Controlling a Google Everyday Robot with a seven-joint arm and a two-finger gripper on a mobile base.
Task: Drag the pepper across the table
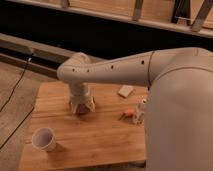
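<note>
Gripper (81, 106) points straight down at the table (95, 146), a little toward 11 o'clock from the board's middle, with its tip well above the wood. It is part open; whether it is holding anything cannot be told; a dark shape (79, 111) shows beneath it and I cannot say what that is.

Pepper (128, 113) lies at 3 o'clock from the gripper, well apart from it, near the table's right side. It sits just beside a white object (140, 111) at its own 3 o'clock, and I cannot tell whether the two touch. A pale block (126, 91) lies at 12 o'clock from the pepper, apart from it. A white cup (44, 139) stands upright toward 7 o'clock from the gripper, near the front left corner.

As I judge it, the drag has not begun: the gripper is not on the pepper, so the step in hand is the approach. The next move calls for travelling toward 3 o'clock and coming down on or against the pepper. The drag itself would best run toward 9 o'clock, over bare wood and away from the white object. The close neighbour on the pepper's right leaves little room there, so a descent from above or from its 9 o'clock side looks safer.
</note>
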